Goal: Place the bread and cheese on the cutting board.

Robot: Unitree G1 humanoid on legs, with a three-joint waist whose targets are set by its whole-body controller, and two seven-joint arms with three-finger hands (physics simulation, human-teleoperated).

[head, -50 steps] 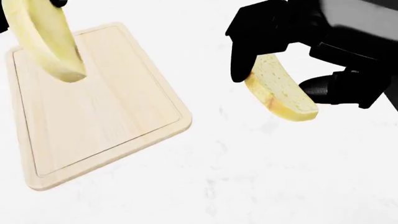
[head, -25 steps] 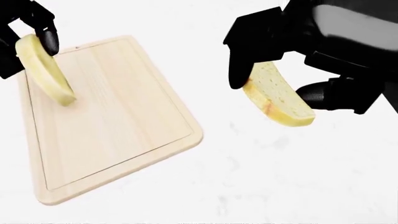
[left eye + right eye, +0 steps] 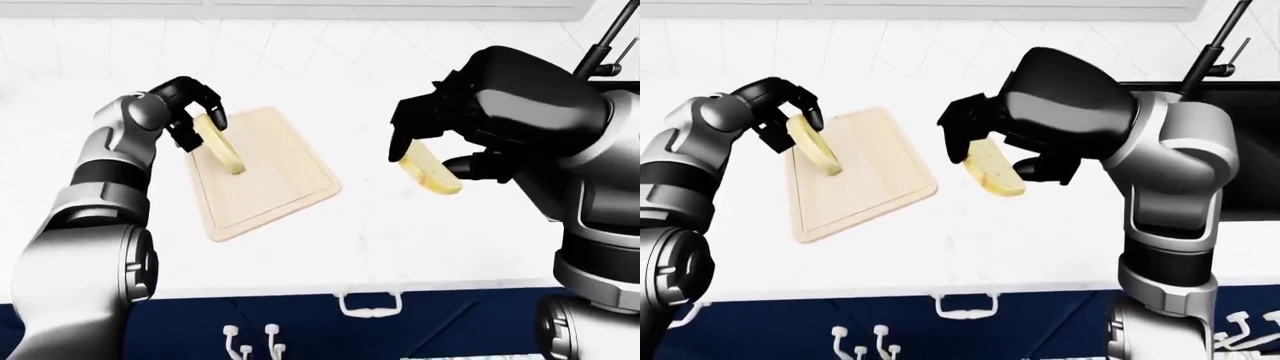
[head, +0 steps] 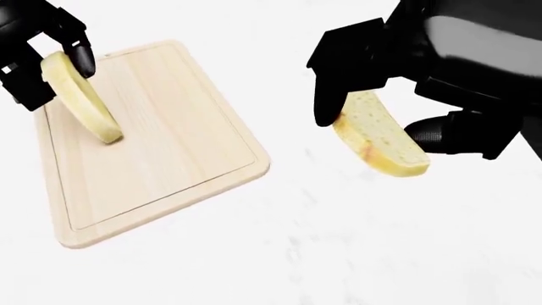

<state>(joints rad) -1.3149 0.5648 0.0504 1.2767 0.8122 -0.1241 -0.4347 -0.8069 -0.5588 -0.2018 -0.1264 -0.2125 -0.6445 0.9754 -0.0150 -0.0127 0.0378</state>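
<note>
A pale wooden cutting board [image 4: 169, 146] lies on the white counter at the left of the head view. My left hand [image 4: 51, 70] is shut on a pale yellow cheese slice [image 4: 81, 98], held on edge over the board's upper left part. The slice's lower tip is at or just above the wood. To the right of the board, above bare counter, my right hand [image 4: 377, 124] is shut on a porous bread slice [image 4: 381, 136] with a brownish crust, gripped between fingers and thumb and tilted.
The white counter [image 4: 338, 241] stretches below and between the hands. A dark sink [image 3: 1250, 150] with a faucet [image 3: 1215, 52] sits at the right of the right-eye view. Blue cabinet fronts with white handles [image 3: 965, 304] run under the counter's edge.
My left hand has brought the cheese down and onto the board's upper left area. The right hand and bread have stayed nearly still. The view shifted slightly.
</note>
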